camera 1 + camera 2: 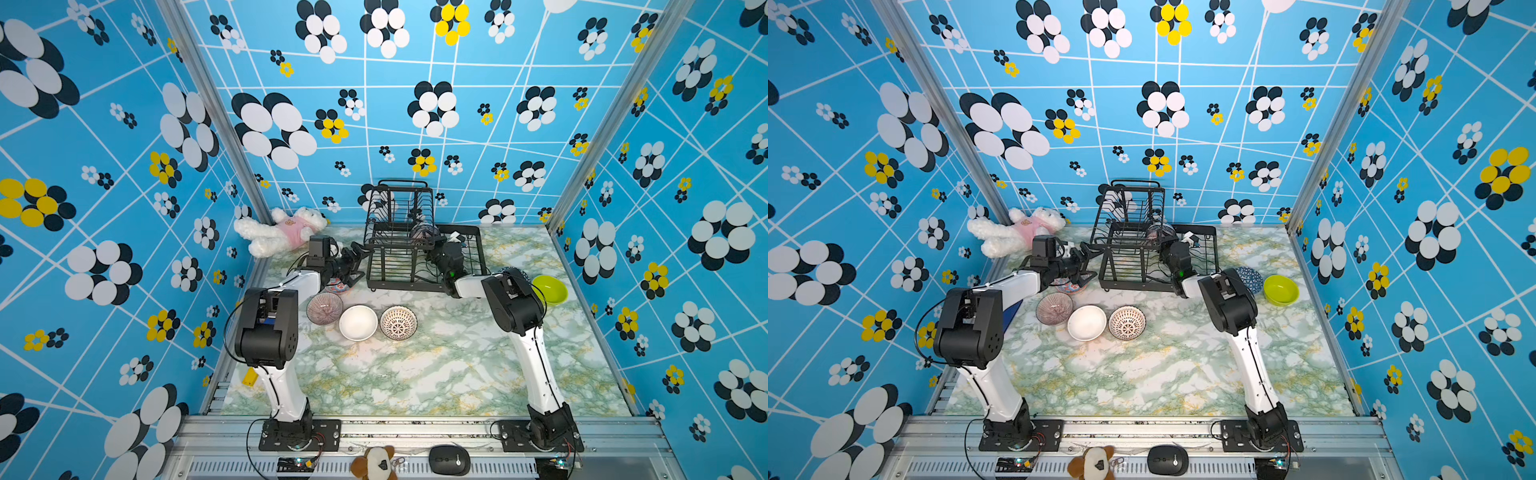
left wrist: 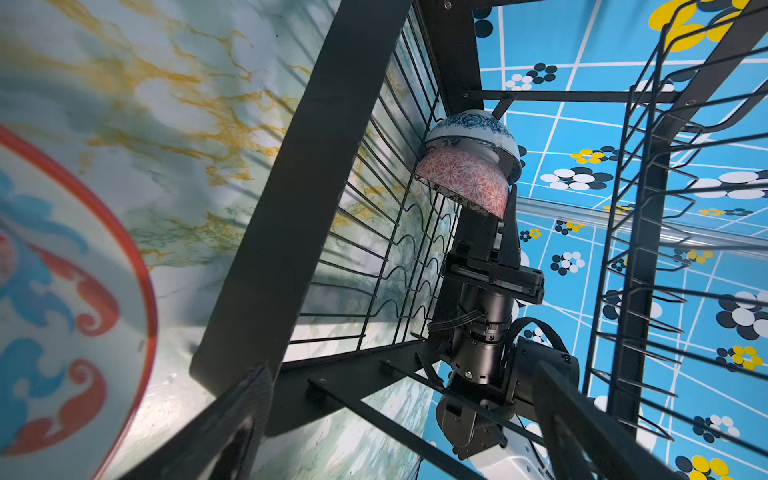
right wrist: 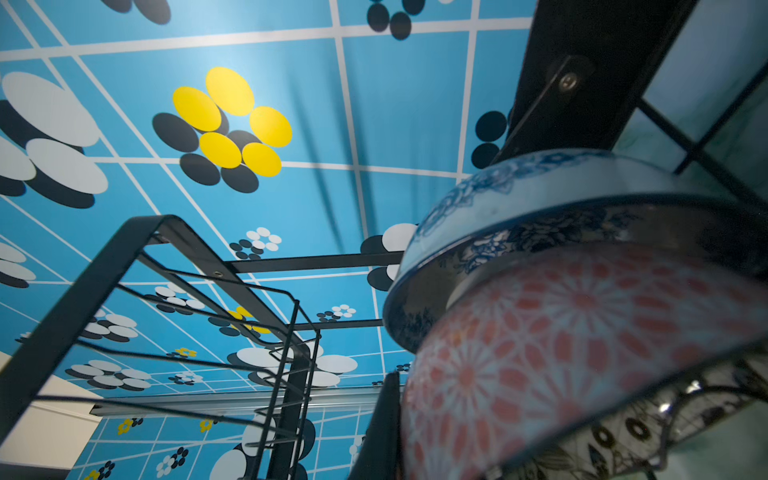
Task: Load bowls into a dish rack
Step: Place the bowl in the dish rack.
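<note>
Pink bowl, pinched by the right fingers, leans against a blue-and-white bowl inside the dish rack. Left fingers hover spread just above the floral bowl on the desk.

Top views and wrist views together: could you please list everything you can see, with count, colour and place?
dish rack: one, black wire, back middle of the table
pink-patterned bowl: one, inside the rack
blue-and-white bowl: one, in the rack against the pink one
purplish ribbed bowl: one, before the rack
white bowl: one, beside it
black-and-white bowl: one, ending that row
red-blue floral bowl: one, under the left tool
dark blue patterned bowl: one, behind the right arm
lime green bowl: one, right side
plush bear: one, white, back left corner
plush toy: one, brown, front rail
computer mouse: one, black, front rail
table: one, green-white marbled
left tool: open, beside the rack
right tool: shut on the pink-patterned bowl's rim
</note>
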`<state>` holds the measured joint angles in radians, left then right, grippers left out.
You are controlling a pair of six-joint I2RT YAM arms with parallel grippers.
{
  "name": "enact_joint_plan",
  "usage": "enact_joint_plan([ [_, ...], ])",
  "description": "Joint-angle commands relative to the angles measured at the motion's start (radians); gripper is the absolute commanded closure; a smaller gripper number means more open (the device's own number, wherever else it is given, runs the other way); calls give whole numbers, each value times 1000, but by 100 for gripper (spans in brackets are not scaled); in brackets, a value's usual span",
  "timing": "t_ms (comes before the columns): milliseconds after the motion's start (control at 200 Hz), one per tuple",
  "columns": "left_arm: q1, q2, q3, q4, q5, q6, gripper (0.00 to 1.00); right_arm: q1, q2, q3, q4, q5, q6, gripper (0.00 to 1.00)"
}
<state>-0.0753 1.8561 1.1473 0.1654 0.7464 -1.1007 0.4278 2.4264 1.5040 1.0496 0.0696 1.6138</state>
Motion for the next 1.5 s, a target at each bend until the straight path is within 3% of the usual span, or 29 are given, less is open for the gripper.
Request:
enact_joint_plan([
  [0,-7,9,10,16,18,-4,1,3,-16,-4,-108,-10,15,98],
  [680,-7,14,12,17,15,-7,1,3,-65,2,-179,-34,71,74],
  [1160,-9,0,20,-1,7,9,1,4,-117,-28,-234,-48,83,42],
  [1495,-7,-1,21,-16,2,22,1,5,-148,-75,-228,-50,97,32],
])
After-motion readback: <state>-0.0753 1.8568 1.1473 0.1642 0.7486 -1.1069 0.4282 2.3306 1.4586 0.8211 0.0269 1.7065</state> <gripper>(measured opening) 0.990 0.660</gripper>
